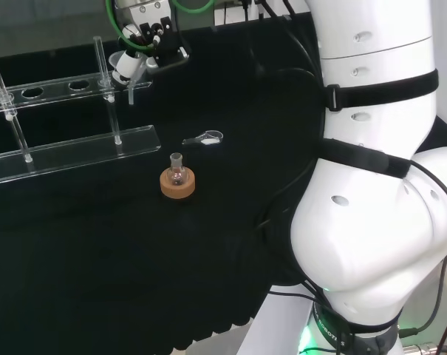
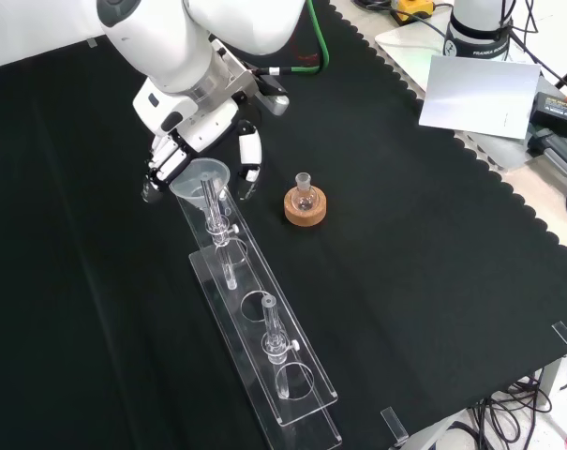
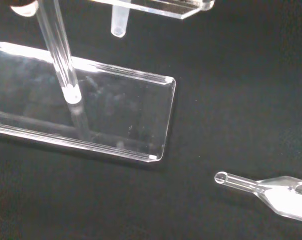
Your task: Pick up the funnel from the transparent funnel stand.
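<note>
The clear plastic funnel [image 2: 204, 180] sits in the far end hole of the transparent acrylic funnel stand [image 2: 264, 337], its stem hanging down through the upper shelf; in the head view this is the right end of the stand. The black and white hand [image 2: 185, 141] is just behind the funnel's wide mouth, with fingers curved at both sides of the cone. I cannot tell if they already touch it, so the step looks like the closing of the grasp, before any lift. The next move, I think, calls for closing on the cone and then lifting straight up until the stem is free of the hole.

A second upright clear post [image 2: 272, 317] stands nearer in the same stand, well apart. To the right in the front view, a small round glass flask [image 2: 305, 195] rests on a cork ring [image 2: 305, 208]. A small clear glass piece [image 1: 204, 138] lies on the black cloth [image 2: 433, 244] near the stand's end. The upright clear post [image 3: 58, 50] beside the funnel could catch the fingers.
</note>
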Robot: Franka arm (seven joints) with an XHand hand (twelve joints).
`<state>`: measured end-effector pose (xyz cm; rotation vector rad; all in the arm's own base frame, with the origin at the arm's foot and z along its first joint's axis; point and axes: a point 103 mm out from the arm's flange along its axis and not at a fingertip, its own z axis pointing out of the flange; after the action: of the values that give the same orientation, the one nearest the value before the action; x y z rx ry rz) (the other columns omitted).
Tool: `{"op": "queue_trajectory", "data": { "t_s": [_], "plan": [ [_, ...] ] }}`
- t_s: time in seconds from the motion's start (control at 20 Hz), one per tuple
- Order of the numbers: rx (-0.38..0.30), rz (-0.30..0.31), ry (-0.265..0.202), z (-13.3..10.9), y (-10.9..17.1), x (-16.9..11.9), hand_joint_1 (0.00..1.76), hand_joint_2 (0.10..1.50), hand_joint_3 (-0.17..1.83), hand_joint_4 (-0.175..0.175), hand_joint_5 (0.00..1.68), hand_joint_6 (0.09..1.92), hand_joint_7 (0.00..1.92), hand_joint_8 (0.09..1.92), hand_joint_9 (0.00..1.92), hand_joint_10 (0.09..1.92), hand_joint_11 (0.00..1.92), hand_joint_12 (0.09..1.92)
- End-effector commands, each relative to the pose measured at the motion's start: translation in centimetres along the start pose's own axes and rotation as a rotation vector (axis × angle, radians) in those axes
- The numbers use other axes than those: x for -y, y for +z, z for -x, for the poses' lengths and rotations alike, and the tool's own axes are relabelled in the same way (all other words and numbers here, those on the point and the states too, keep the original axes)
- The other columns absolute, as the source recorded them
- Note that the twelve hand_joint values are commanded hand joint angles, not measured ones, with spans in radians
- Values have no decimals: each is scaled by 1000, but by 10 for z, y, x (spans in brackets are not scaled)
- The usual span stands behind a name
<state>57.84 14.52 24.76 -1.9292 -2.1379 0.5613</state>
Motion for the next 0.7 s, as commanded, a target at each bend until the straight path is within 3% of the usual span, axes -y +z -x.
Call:
{"op": "queue_trajectory", "data": {
  "t_s": [0.05, 0.15, 0.3, 0.5, 0.7],
  "plan": [
    [21, 13, 1, 1, 1, -1, 590, 696, 475, -42, 127, 87, 40, 767, 415, 787, 521, 1407],
    [29, 25, 3, 1, 0, 0, 591, 697, 479, -43, 140, 87, 54, 770, 433, 773, 523, 1403],
    [42, 52, 12, 3, 0, 1, 597, 706, 496, -54, 210, 87, 220, 787, 569, 702, 538, 1380],
    [89, 142, 13, 2, -4, 4, 615, 763, 523, -79, 322, 87, 521, 836, 851, 668, 596, 1295],
    [120, 231, 18, 3, -15, 11, 645, 828, 532, -94, 424, 87, 695, 900, 995, 717, 671, 1232]
  ]
}}
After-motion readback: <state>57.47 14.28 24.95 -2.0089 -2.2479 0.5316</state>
